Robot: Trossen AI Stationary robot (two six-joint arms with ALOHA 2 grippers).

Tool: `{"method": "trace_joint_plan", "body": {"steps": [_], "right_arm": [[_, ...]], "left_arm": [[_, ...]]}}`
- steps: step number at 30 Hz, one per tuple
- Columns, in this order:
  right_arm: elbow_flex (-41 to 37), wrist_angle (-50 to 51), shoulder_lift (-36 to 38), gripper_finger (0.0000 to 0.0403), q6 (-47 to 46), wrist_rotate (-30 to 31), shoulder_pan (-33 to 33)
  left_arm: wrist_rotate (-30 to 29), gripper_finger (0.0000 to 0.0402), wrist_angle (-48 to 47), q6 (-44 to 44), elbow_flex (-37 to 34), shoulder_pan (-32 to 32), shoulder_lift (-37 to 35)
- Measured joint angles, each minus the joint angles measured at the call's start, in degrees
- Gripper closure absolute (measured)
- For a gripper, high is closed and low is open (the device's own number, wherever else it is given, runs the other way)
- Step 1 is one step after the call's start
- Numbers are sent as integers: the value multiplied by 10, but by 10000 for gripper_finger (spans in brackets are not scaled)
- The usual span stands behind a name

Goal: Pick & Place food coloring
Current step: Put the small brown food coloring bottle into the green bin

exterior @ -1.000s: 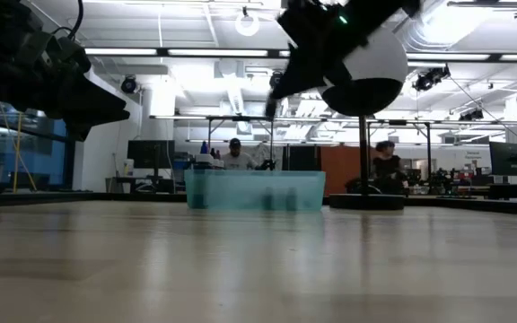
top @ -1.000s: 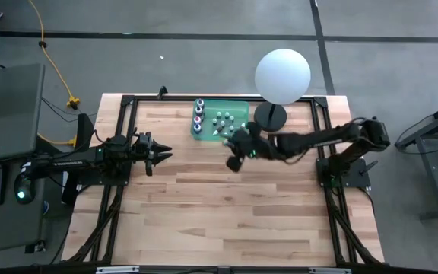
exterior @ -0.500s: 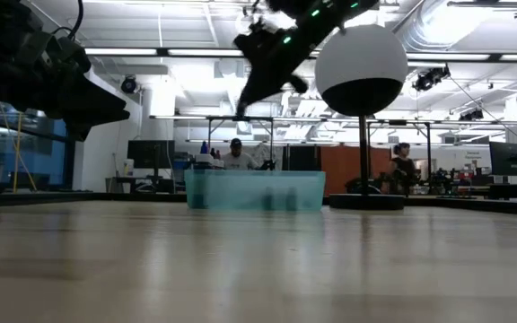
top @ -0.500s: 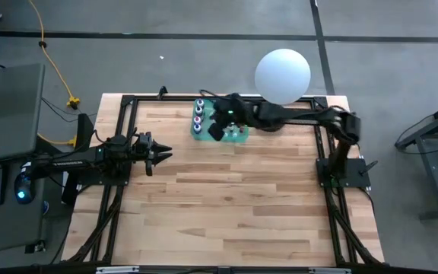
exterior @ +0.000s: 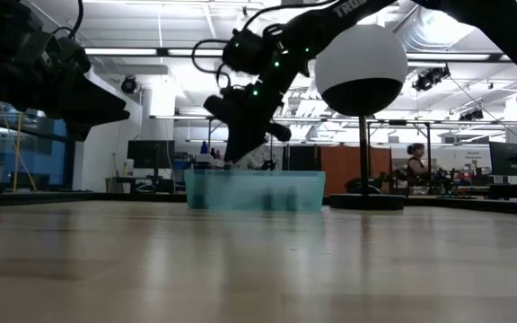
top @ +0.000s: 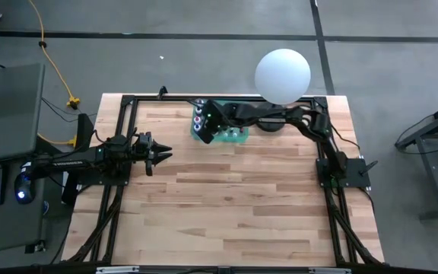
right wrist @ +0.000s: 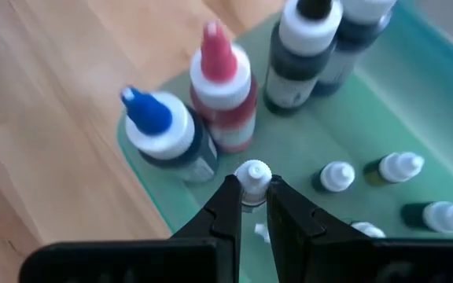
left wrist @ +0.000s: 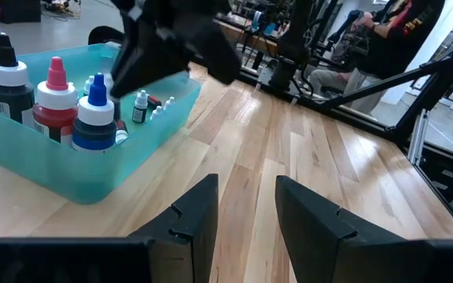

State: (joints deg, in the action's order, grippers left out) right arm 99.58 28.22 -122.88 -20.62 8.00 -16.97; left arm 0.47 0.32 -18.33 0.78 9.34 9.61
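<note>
At frame left my left hand point(top: 162, 153) waits open over the bench point(top: 226, 205). Upper centre, my right hand point(right wrist: 248, 206) reaches into the green tray point(top: 239, 138), fingers pinching a tiny white-capped food coloring bottle point(right wrist: 252, 178) beside the blue-tipped bottle point(right wrist: 163, 134). I judge a straight vertical lowering best, clearing the taller neighbours.
</note>
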Motion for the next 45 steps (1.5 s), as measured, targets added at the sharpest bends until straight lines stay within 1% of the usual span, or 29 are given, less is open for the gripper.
{"method": "trace_joint_plan", "body": {"steps": [6,11,22,25,34,39,45], "right_arm": [[0,4,-17,369,-20,-9,0],[-9,6,-17,369,-62,3,-4],[-11,1,-21,369,-102,4,-14],[-11,1,-23,369,-105,9,-16],[-11,-4,-48,369,-130,-15,-18],[-11,-14,-48,369,-126,-2,-19],[-11,-10,-48,370,-126,-1,-21]], "left_arm": [[0,275,0,0,0,0,0],[0,275,0,0,0,0,0],[0,275,0,0,0,0,0],[0,275,0,0,0,0,0],[0,275,0,0,0,0,0],[0,275,0,0,0,0,0],[0,275,0,0,0,0,0]]}}
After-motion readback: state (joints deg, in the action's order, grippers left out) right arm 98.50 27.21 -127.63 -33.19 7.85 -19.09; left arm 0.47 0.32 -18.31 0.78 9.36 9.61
